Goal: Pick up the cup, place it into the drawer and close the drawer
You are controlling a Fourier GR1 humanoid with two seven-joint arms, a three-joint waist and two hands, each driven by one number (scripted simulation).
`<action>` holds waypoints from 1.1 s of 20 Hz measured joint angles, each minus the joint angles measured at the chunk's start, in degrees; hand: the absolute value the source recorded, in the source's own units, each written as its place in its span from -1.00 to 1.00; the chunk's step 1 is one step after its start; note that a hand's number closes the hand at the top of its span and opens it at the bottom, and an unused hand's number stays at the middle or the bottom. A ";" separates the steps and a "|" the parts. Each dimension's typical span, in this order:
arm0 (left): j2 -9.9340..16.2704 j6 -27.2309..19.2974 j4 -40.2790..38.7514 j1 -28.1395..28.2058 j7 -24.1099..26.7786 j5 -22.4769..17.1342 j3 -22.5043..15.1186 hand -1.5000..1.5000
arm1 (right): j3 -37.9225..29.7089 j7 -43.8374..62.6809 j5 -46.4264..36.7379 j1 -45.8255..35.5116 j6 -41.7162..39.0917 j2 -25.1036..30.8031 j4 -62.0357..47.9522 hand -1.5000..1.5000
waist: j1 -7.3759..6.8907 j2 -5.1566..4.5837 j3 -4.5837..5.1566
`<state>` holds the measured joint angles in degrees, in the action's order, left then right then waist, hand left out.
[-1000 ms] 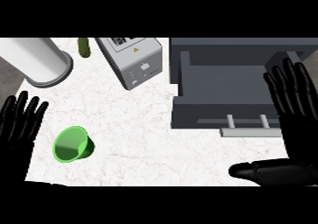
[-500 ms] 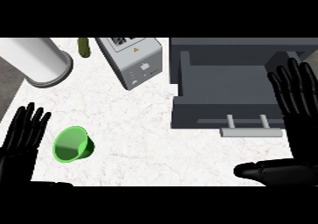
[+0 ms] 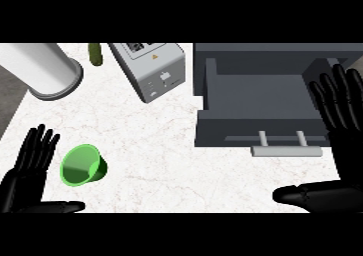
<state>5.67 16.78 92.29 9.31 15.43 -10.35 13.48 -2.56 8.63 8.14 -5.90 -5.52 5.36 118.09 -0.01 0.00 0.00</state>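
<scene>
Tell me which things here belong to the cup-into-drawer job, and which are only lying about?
For the job: green cup lying on its side; open grey drawer; left hand beside the cup; right hand.

Lying about: white cylinder; grey-and-white box appliance; small green object.

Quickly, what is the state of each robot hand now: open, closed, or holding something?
Left robot hand: open, holding nothing, beside the green cup.
Right robot hand: open, holding nothing, by the open drawer.
</scene>
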 measured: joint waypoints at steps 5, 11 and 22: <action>0.70 0.59 -7.18 -2.11 3.34 1.32 0.70 -1.00 | 0.26 0.93 -0.12 -0.16 0.08 -0.16 1.02 -1.00 | 0.01 0.01 0.01; 2.18 1.95 -16.72 -4.37 9.30 2.78 1.88 -1.00 | 0.19 1.46 0.08 -0.75 0.07 -0.32 1.22 -1.00 | 0.01 0.00 0.01; 3.64 0.76 -34.91 -11.05 21.17 5.64 3.15 -1.00 | -0.52 2.80 1.04 -1.21 -0.72 0.18 1.69 -1.00 | 0.10 0.00 0.03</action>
<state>9.30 17.53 57.39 -1.74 36.59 -4.71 16.63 -3.08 11.43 9.18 -7.11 -6.24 5.55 119.78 0.09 0.00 0.03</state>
